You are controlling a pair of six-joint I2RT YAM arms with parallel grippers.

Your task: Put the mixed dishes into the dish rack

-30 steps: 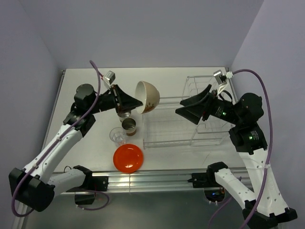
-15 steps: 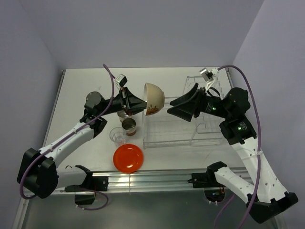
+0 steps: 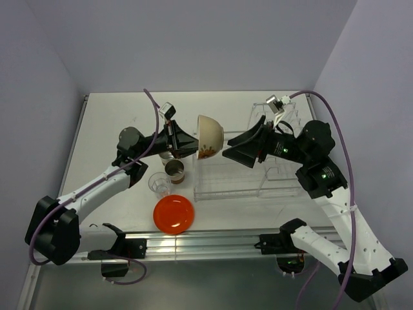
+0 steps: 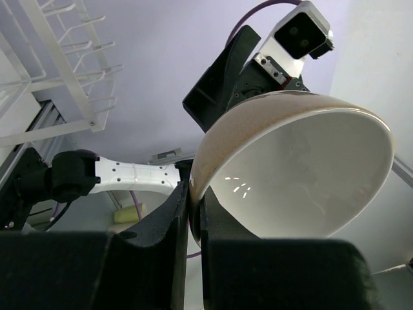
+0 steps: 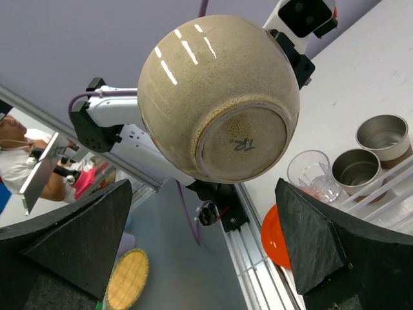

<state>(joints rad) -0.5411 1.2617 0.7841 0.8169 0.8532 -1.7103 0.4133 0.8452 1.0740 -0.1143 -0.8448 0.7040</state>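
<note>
My left gripper (image 3: 193,146) is shut on the rim of the beige bowl (image 3: 210,135), which it holds tilted in the air over the left end of the dish rack (image 3: 232,192). In the left wrist view the fingers (image 4: 169,226) pinch the rim of the bowl (image 4: 303,168), whose white inside shows. My right gripper (image 3: 227,147) is open, facing the bowl's foot a little way off; the bowl (image 5: 219,97) sits ahead of its spread jaws (image 5: 203,184). On the table lie the orange-red plate (image 3: 173,214), a clear glass (image 3: 159,183) and two brown cups (image 3: 174,169), one partly hidden under my left gripper.
The rack's upright plate slots (image 3: 277,116) stand at the back right behind my right arm. In the right wrist view the cups (image 5: 384,135), the glass (image 5: 311,171) and the plate (image 5: 277,239) lie below the bowl. The table's metal front rail (image 3: 206,240) runs between the arm bases.
My left arm has carried the bowl to the right, toward the rack. My right gripper has moved left and now faces the bowl's underside, still open.
</note>
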